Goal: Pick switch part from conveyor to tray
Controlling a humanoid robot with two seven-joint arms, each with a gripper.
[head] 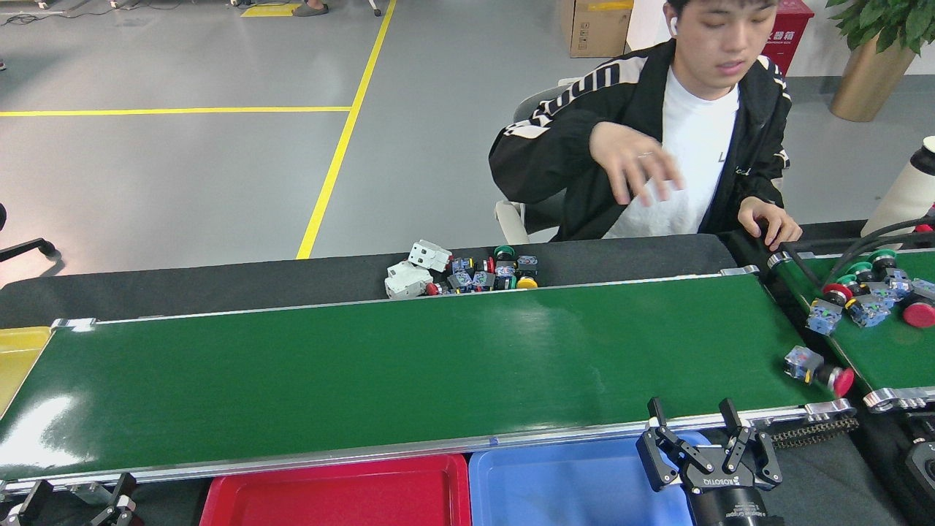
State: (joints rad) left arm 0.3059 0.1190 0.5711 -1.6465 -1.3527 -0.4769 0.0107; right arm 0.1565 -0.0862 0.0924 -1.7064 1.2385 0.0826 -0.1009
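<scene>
Grey floor (182, 168), yellow lines (340, 146), potted plant (876, 44)

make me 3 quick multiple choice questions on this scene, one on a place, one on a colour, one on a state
1. Where does the red-capped switch part lie?
A. at the right end of the long green belt
B. in the blue tray
C. in the red tray

2. What colour is the tray just left of the right tool?
A. yellow
B. blue
C. white

3. How is the right tool?
A. shut on a switch part
B. open and empty
C. out of view

Answers: 1 A, the part sits on the belt by its right roller. 2 B, the blue tray lies under that tool, with a red tray further left. 3 B, its fingers stand apart with nothing between them.
</scene>
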